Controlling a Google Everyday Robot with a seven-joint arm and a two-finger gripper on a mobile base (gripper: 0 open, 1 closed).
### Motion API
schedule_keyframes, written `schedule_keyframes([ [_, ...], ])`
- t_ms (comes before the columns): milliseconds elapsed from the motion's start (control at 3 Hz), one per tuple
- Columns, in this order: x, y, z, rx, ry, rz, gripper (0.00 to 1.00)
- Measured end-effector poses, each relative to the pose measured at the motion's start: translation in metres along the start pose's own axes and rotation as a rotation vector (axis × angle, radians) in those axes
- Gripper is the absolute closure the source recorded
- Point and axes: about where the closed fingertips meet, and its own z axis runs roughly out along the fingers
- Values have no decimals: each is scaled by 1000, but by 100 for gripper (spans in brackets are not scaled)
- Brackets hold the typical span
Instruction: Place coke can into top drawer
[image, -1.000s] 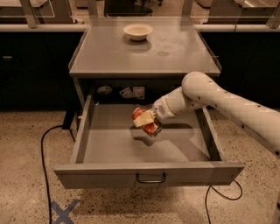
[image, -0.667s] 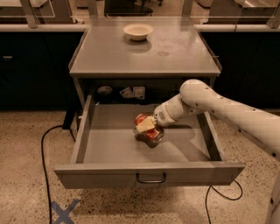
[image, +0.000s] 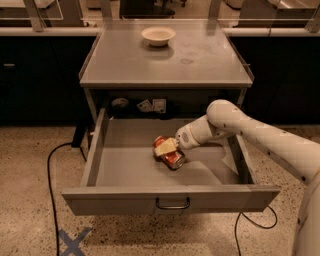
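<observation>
The top drawer (image: 125, 199) is pulled fully open below the counter (image: 200, 67). Inside it, near the middle of its floor, lies the coke can (image: 174, 159), tipped on its side and touching the bottom. The gripper (image: 164, 149) reaches in from the right, its jaws pinching the can's upper end. A cream bowl (image: 158, 35), with nothing showing inside, sits at the back of the counter.

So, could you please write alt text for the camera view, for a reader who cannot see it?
The gripper, on a white arm reaching in from the right, holds the coke can tilted, low inside the open top drawer. A cream bowl sits on the cabinet top.
</observation>
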Motion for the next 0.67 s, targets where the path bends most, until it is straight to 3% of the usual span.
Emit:
schedule_keyframes([
  [667,0,0,0,0,0,0,58],
])
